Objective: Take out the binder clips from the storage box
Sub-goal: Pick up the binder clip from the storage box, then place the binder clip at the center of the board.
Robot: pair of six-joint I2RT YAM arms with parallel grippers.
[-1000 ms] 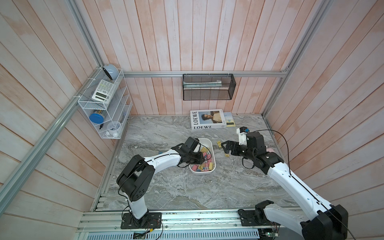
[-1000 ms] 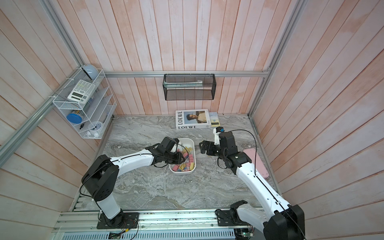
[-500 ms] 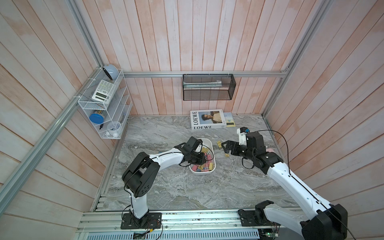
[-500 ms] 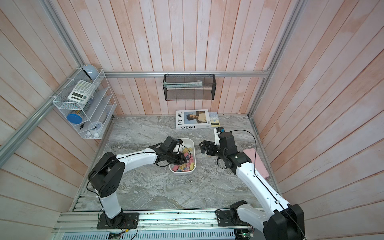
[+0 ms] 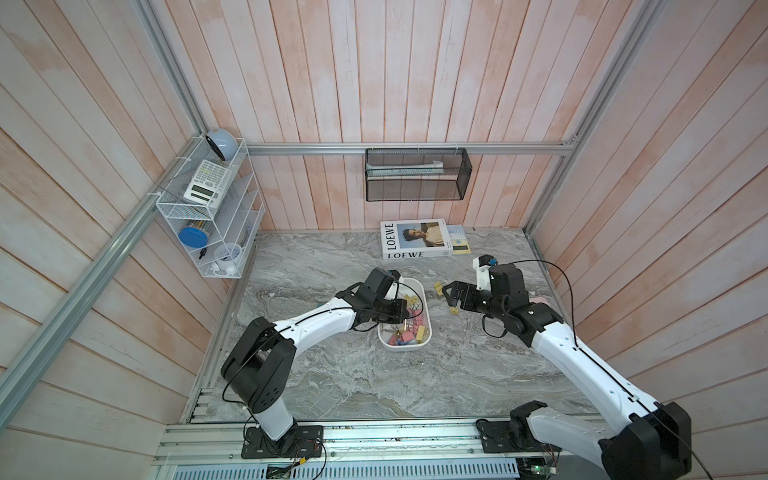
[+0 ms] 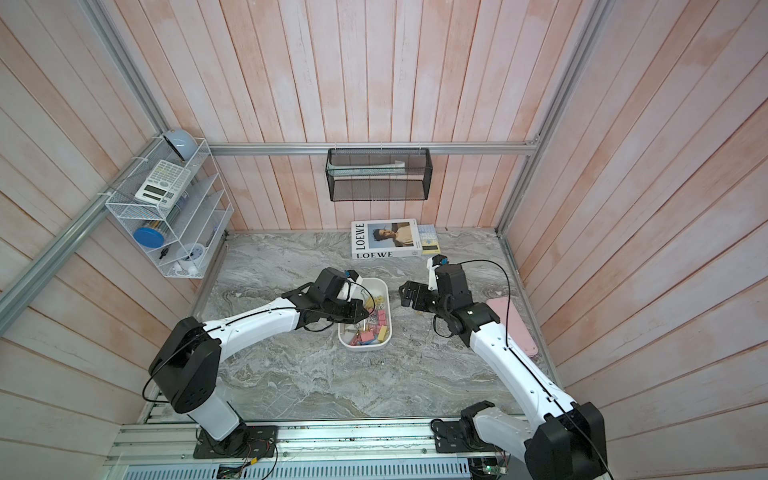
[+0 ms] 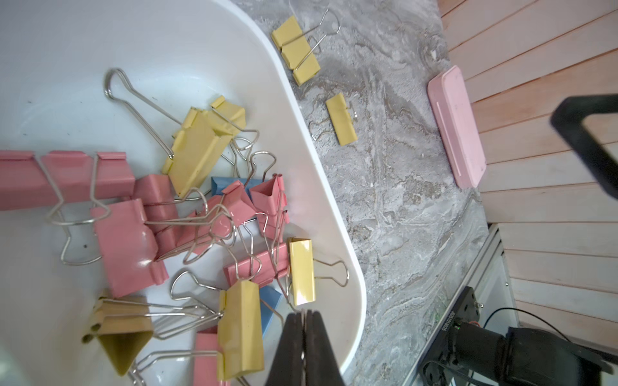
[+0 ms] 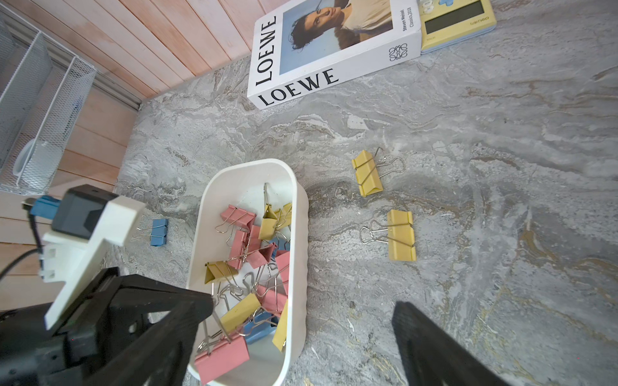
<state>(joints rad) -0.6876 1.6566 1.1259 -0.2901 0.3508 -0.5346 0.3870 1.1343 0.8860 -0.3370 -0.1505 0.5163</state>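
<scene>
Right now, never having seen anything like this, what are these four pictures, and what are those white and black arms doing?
These are two white-and-black robot arms, each ending in a two-fingered gripper. Two pictures look down from two overhead cameras. The other two come from cameras on the arms' wrists.

On the grey marbled tabletop sits a shallow white plastic storage box. It holds pink, yellow and blue binder clips with silver wire handles. Two yellow clips and one blue clip lie outside it.

The left gripper is shut above the box, its tips at a wire handle. Whether it truly grips, I cannot tell. The right gripper is open and empty over the table.
</scene>
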